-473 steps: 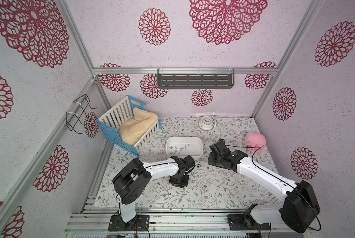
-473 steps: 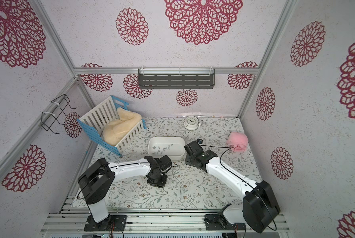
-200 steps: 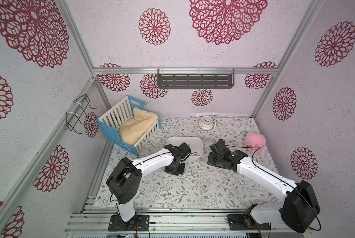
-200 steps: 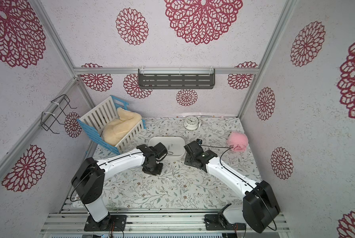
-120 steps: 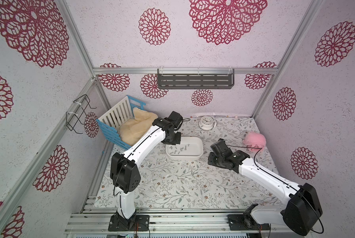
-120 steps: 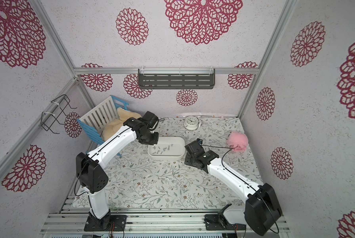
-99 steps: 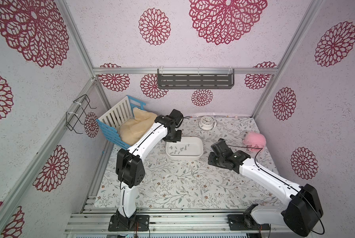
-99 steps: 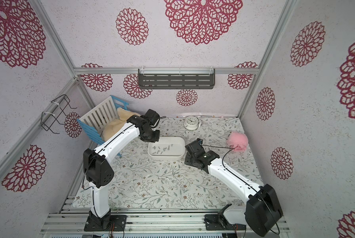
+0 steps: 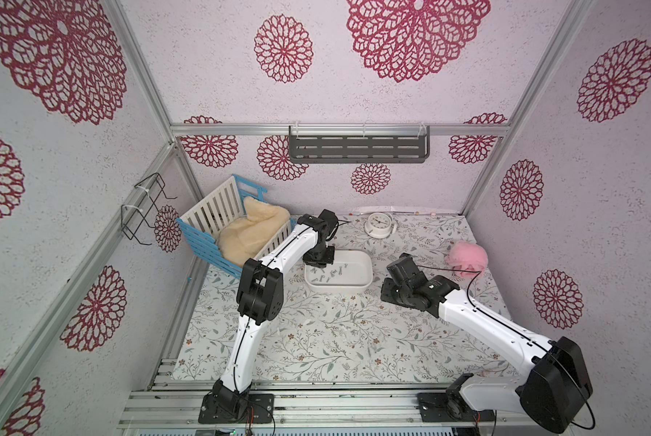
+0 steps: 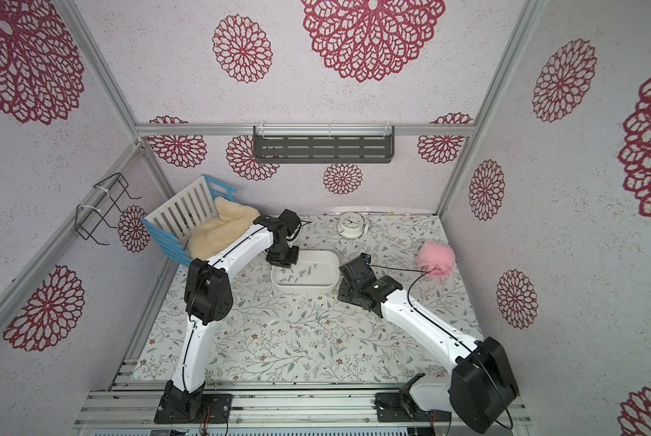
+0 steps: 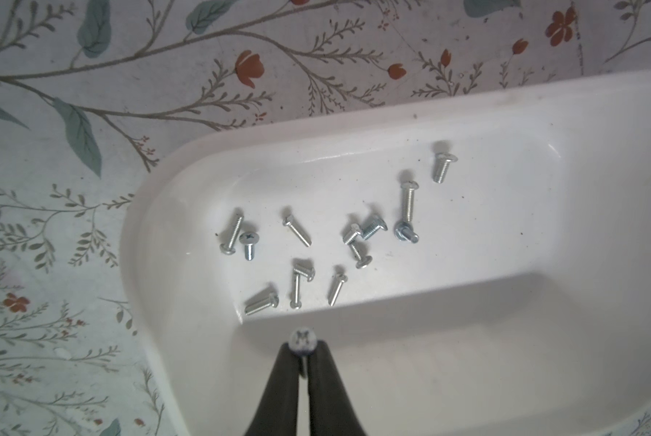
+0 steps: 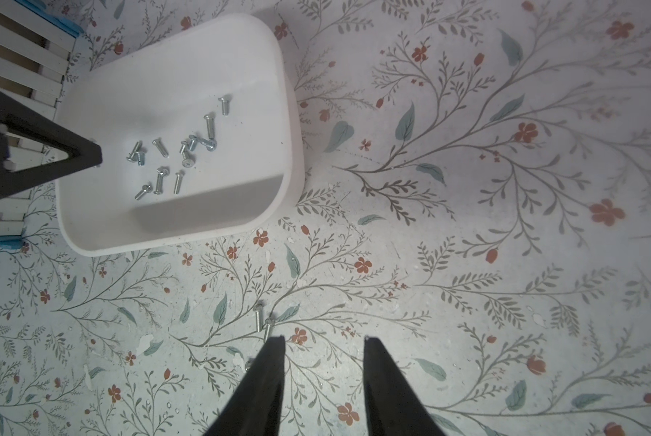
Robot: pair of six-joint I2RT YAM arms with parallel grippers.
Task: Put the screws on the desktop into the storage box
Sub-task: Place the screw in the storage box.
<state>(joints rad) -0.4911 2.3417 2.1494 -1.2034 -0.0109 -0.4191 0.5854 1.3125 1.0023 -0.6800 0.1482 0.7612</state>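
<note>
Your left gripper clamped on a small silver metal screw above the white plastic storage box of other screws, your right gripper parted, empty, over the leaf-printed desktop, three loose screws beside it.

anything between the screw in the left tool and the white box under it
Nothing visible. The left tool pinches a screw right above the open-topped white box. Below it is only the box's bare inner wall, and the other screws lie loose on the box floor further in.
</note>
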